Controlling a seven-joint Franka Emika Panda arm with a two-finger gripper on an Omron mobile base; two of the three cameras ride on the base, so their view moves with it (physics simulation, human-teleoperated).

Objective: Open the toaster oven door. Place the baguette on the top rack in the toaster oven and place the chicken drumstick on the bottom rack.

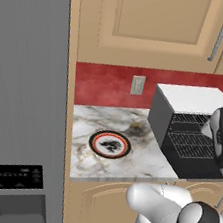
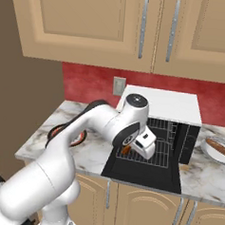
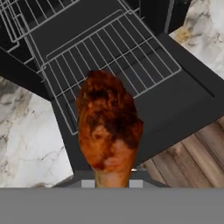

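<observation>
Reddish-brown and glossy, the chicken drumstick (image 3: pixel 109 131) is pinched in my gripper (image 2: pixel 131 149), the jaws closed on its narrow bone end so the fat meaty end points out ahead of the hand. I judge it light and fairly firm, but the glazed skin looks slick and the shape tapers, so a hold at the thin end could let it swing or slip if I jerk the wrist. A grip nearer the thick middle would be steadier, though I would not regrip now.

It hangs over the open toaster oven door (image 3: pixel 175 100), which lies folded down flat in front of the cavity. Just beyond it the bottom rack (image 3: pixel 113 57) stands pulled out over the door, and the top rack (image 1: pixel 191 118) sits above it inside the toaster oven (image 2: pixel 167 106). Both racks look bare from here.

Off to the oven's far side, the baguette (image 2: pixel 220 149) lies on a white plate (image 2: pixel 207 148) on the marble counter (image 1: pixel 142 158). On the other side sits a red-rimmed plate (image 1: pixel 109 144) with nothing on it, beside the grey fridge (image 1: pixel 20 95).
</observation>
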